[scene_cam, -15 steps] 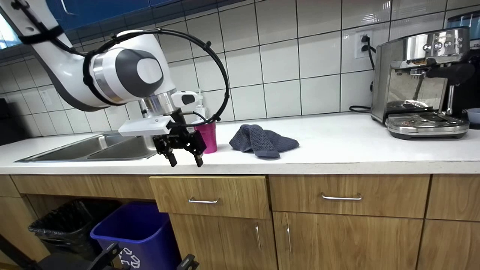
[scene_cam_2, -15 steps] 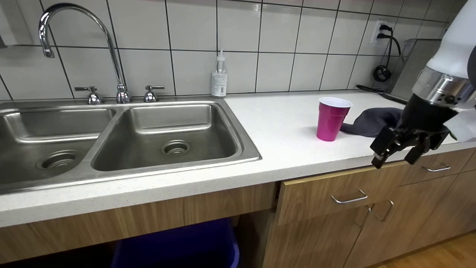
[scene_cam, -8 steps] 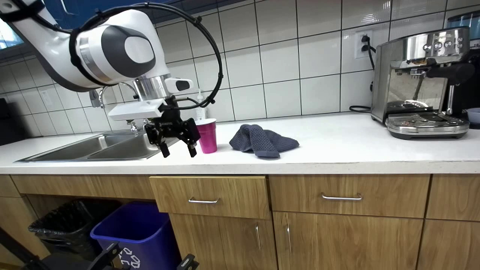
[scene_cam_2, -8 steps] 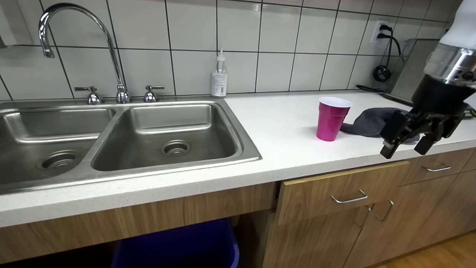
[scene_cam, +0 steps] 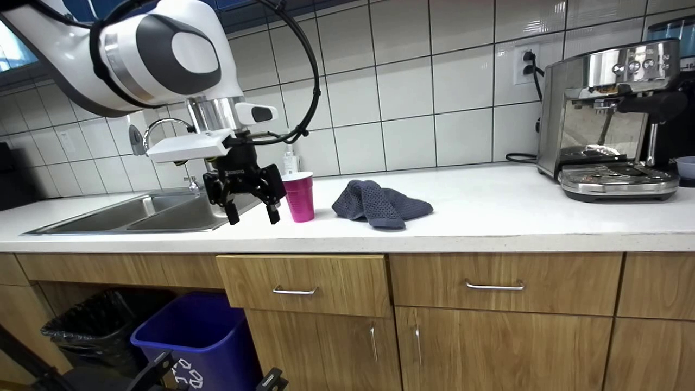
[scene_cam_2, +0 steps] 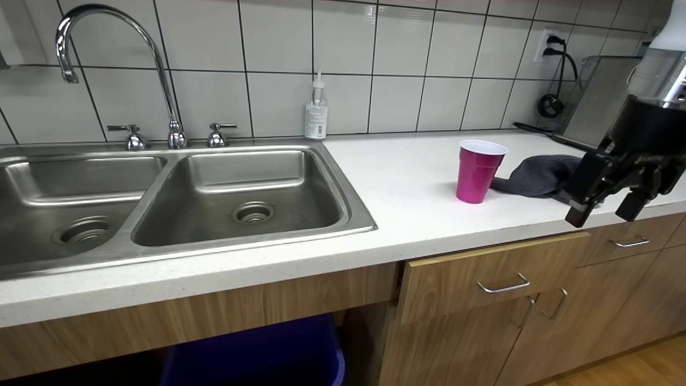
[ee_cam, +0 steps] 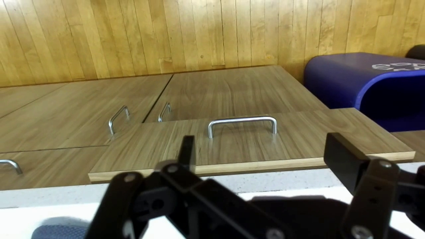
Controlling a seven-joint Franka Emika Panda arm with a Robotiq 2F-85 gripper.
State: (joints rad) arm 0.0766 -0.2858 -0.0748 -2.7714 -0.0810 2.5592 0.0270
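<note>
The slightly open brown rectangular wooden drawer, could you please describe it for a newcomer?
Find the white countertop, then the blue plastic bin below it. Right of that bin in both exterior views is the brown rectangular wooden drawer with a silver bar handle; its front juts out beyond the neighbouring wooden fronts.

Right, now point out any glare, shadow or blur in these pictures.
In both exterior views, glare flecks the tiled wall; in an exterior view, a faint shadow lies beside the pink cup; in the wrist view, the countertop washes out white, the drawer handle is fairly crisp, and the gripper looks slightly soft in the foreground.
</note>
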